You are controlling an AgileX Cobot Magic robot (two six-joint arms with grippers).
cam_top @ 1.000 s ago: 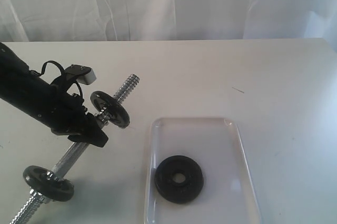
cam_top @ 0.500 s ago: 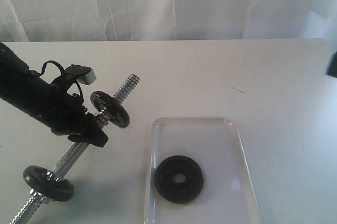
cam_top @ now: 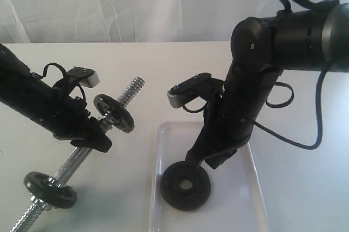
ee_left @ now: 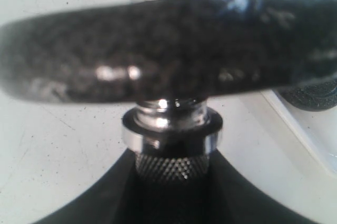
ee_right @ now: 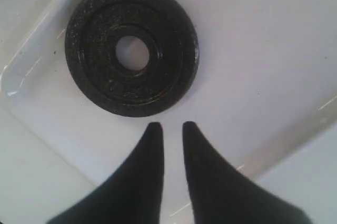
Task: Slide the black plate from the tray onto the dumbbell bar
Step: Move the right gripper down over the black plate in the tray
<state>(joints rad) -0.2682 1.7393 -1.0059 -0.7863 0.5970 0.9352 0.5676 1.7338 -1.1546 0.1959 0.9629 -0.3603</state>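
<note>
Presently, the right gripper (ee_right: 171, 125) hung over the tray (ee_right: 263, 77) with its jaws only narrowly parted, a slim gap showing between the two dark fingers (ee_right: 152, 150) and nothing held in it. The black plate (ee_right: 158, 71) lay flat in the tray just beyond the fingertips, its centre hole facing up, apart from them and untouched. In the exterior view the same gripper (cam_top: 195, 162) pointed steeply down, its tip just above the plate's rim. The left gripper (cam_top: 94, 139) was clamped on the dumbbell bar (cam_top: 130, 91) at its middle, between the two small discs, and held it off the table at a slant. One disc (cam_top: 113, 113) sat just ahead of those jaws and the other (cam_top: 50, 189) behind them. The free threaded end projected past the forward disc.
</note>
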